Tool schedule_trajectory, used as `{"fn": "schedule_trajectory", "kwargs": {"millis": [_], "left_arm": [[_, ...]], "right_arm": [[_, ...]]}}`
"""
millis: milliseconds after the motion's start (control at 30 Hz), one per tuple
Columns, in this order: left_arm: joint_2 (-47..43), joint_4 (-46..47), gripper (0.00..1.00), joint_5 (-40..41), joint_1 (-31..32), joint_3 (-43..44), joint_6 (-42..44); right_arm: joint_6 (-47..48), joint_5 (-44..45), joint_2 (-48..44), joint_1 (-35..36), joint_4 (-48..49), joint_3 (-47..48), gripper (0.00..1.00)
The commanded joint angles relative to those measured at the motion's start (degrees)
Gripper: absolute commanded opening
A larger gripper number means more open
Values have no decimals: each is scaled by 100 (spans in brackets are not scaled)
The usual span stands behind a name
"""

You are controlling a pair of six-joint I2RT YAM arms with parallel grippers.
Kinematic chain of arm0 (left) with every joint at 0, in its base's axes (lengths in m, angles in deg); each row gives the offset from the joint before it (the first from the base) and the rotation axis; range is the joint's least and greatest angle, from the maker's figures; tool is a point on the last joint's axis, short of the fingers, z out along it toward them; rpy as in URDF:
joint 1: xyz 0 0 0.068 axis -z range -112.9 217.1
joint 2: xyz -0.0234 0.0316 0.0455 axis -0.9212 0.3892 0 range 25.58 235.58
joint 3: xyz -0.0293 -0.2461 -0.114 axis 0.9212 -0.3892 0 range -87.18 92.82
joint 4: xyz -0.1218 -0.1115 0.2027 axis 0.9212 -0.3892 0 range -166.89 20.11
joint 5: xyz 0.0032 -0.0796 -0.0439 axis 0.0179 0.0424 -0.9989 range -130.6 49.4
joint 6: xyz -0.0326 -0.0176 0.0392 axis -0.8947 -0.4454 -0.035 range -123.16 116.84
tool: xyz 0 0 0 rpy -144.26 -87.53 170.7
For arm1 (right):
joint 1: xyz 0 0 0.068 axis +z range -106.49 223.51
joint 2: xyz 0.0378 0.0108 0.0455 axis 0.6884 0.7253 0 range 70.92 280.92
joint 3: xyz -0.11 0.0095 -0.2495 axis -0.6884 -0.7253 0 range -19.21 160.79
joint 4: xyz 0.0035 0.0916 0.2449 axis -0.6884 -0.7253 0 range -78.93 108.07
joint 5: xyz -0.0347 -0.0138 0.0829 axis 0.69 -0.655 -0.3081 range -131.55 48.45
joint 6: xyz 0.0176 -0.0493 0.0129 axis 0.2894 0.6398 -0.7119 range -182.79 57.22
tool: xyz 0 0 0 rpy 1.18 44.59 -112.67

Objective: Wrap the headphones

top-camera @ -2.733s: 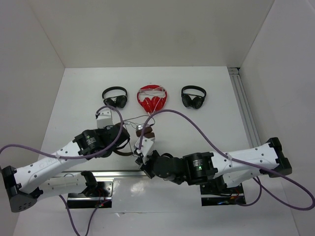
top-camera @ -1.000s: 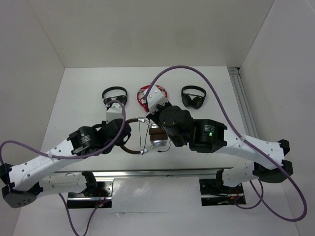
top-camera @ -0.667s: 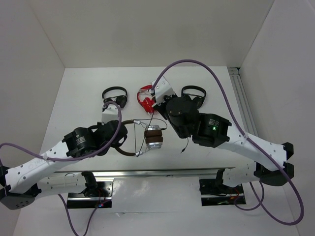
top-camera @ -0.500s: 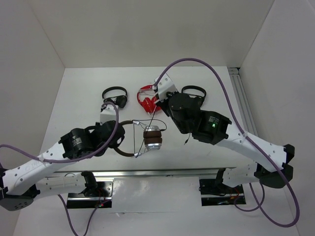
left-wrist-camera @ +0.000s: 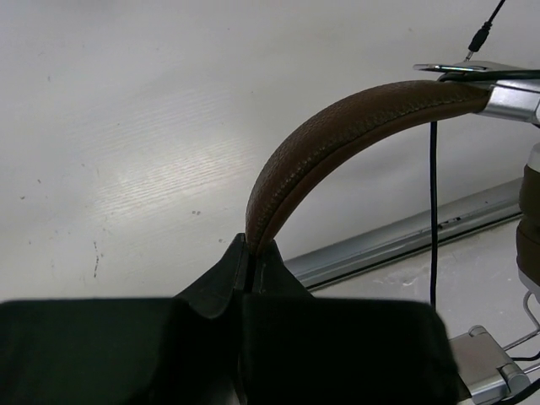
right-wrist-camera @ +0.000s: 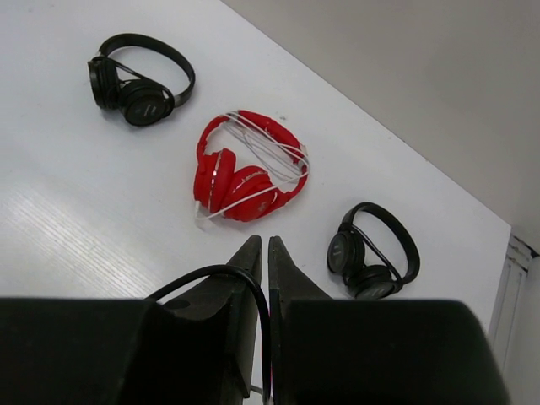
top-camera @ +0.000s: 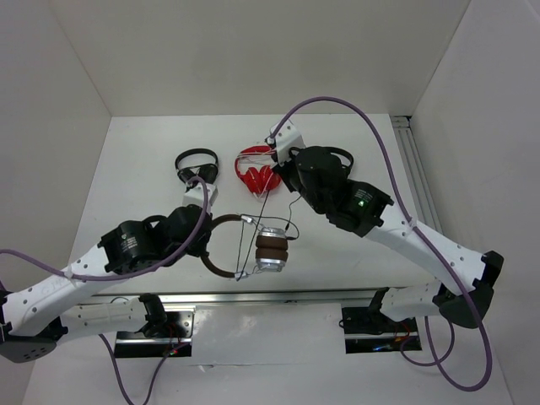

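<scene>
Red pair (top-camera: pixel 260 174) behind headphones (top-camera: pixel 272 251); black pairs (top-camera: pixel 196 165) flanking.

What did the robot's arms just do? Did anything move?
The right hand, now pinching the cable, swung from the near edge out toward the red pair. The headphones shifted a little right. The left hand stayed clamped on the headband. The red pair and black pairs didn't move.

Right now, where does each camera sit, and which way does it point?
Top view: fixed above and behind, looking down on the white table and brown-and-silver over-ear headphones; white left arm and right arm show.
Left wrist view: on the left arm, looking along its left claw, shut on the headphones' brown padded headband.
Right wrist view: on the right arm, looking past its right claw, pinching their thin dark cable, towards red over-ear headphones.
Shared: top and right wrist views both show the red pair.
</scene>
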Motion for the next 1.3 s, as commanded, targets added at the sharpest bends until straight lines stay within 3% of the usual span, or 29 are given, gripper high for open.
{"fn": "schedule_trajectory", "kwargs": {"millis": [0,300,433,733,1100,1267], "left_arm": [[-152,321,0,-494,30,131,437],[75,550,0,-1233,30,244,789],[76,550,0,-1242,30,298,789],[-170,787,0,-1733,30,473,904],[-223,656,0,-1330,30,667,790],[-48,497,0,-1260,30,649,789]], "right_arm": [[15,-354,127,-180,626,-129,14],[-433,-1268,409,-778,1083,-436,0],[-557,-1769,461,-1138,1199,-656,0],[-680,-2621,787,-1139,1339,-771,0],[-803,-2570,734,-1077,1734,-1359,0],[-855,-2297,672,-1130,1735,-1080,0]]}}
